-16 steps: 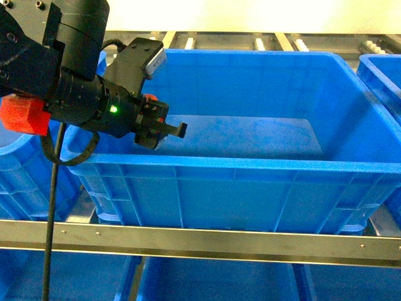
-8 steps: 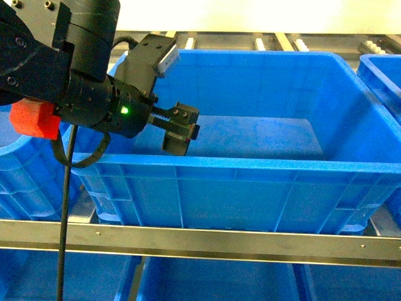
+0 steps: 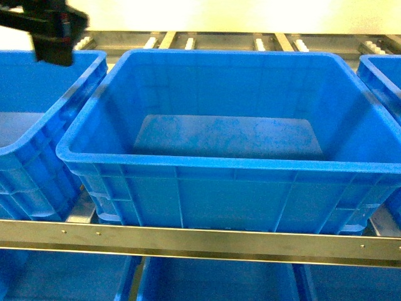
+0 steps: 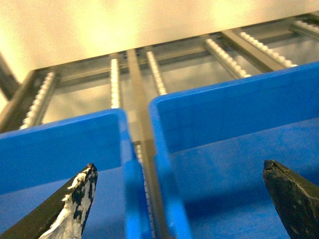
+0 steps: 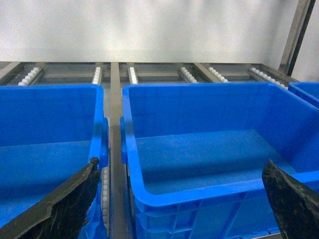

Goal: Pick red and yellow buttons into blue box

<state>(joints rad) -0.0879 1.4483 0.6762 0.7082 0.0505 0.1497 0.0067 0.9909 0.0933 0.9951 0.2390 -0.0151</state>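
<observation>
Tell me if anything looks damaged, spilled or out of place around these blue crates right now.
One thing stands out: the left gripper's left fingertip has whitish, chipped-looking patches on its black pad, which may be wear or residue. Otherwise the blue box sits square on the roller rack, its visible floor bare, with nothing spilled. No buttons show in any view.

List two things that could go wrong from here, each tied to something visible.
1. No button shows anywhere, and the box's front wall hides its near floor: a drop cannot be confirmed.
2. The left crate looks identical and sits close; the open left gripper faces both, so a button might land wrongly or in the gap.
</observation>
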